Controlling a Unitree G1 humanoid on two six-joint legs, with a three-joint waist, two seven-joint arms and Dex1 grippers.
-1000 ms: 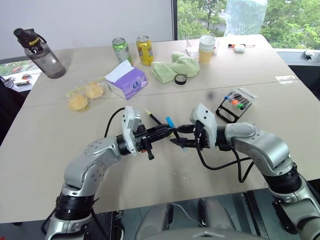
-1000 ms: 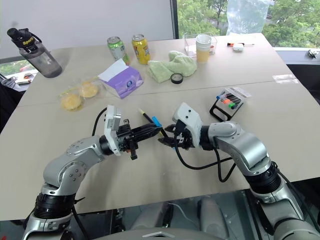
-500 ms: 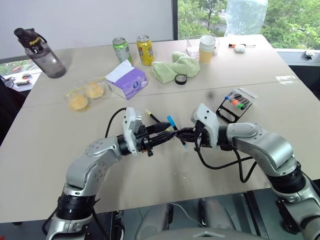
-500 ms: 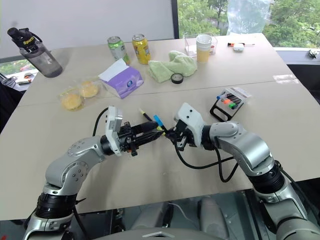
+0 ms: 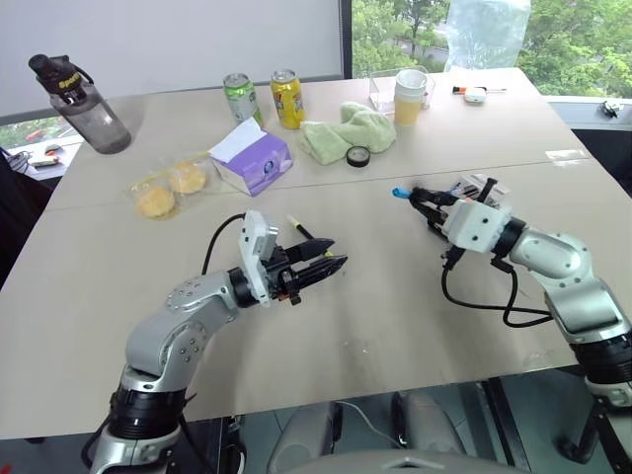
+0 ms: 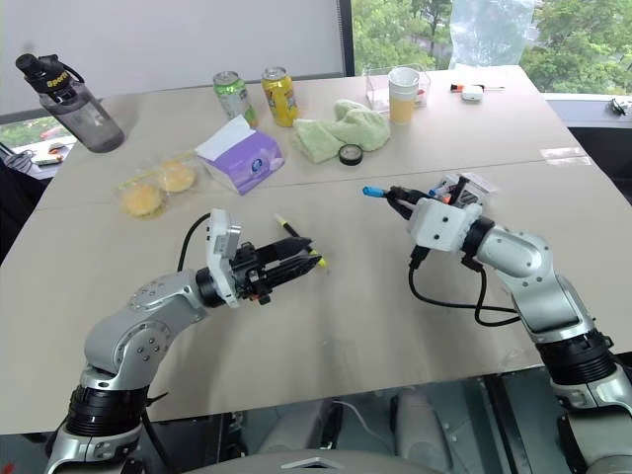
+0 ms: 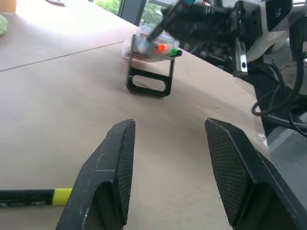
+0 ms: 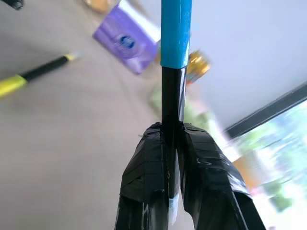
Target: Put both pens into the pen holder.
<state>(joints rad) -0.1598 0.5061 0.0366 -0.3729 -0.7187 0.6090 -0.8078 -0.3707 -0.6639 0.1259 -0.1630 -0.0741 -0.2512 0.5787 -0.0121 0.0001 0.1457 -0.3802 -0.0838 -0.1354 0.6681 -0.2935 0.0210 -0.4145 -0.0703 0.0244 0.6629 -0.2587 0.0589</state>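
My right gripper (image 5: 422,198) is shut on the black pen with a light-blue end (image 5: 399,193), held above the table and pointing left, just in front of the pen holder (image 5: 482,188). In the right wrist view the pen (image 8: 175,33) rises from between the closed fingers (image 8: 146,163). In the left wrist view the black wire holder (image 7: 149,64) shows orange and green tips. The yellow-capped pen (image 5: 299,229) lies flat on the table beside my left gripper (image 5: 333,265), which is open and holds nothing.
A purple tissue box (image 5: 252,158), two cans (image 5: 286,97), a green cloth (image 5: 348,130), a tape roll (image 5: 356,156) and stacked cups (image 5: 408,96) stand at the back. A water bottle (image 5: 84,104) and bagged buns (image 5: 168,188) sit far left.
The blue-ended pen passed from my left gripper to my right. The right gripper carried it right and up toward the holder, rolling its wrist. The left gripper opened and stayed in place.
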